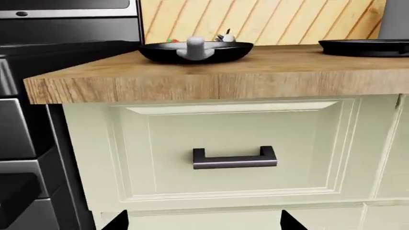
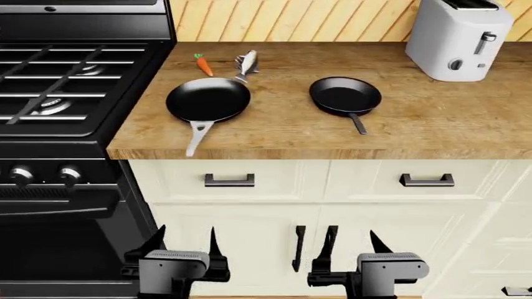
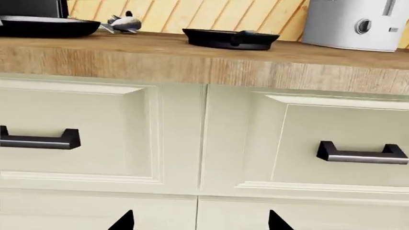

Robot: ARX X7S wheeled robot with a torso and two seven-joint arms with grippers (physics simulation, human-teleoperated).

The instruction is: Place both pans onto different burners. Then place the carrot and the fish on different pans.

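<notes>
Large pan (image 2: 209, 99): on the wooden counter (image 2: 275, 134) just right of the stove (image 2: 75, 75), grey handle toward me.
Small pan (image 2: 345, 95): further right, well apart.
Carrot (image 2: 204, 64), fish (image 2: 247, 62): on the counter behind the large pan.
My left gripper (image 2: 184, 240), right gripper (image 2: 352, 240): both spread open, empty, low before the drawers (image 2: 275, 180).
Toaster (image 2: 458, 38): back right.

Two pans on the counter beside the stove

On the wooden counter (image 2: 275, 134), the larger pan (image 2: 208, 99) lies nearest the stove (image 2: 75, 81), the smaller pan (image 2: 345, 95) to its right. Behind the larger pan lie the carrot (image 2: 203, 64) and, just right of it, the fish (image 2: 247, 62). A toaster (image 2: 457, 38) stands at the far right. Drawers (image 2: 229, 180) sit below.
</notes>
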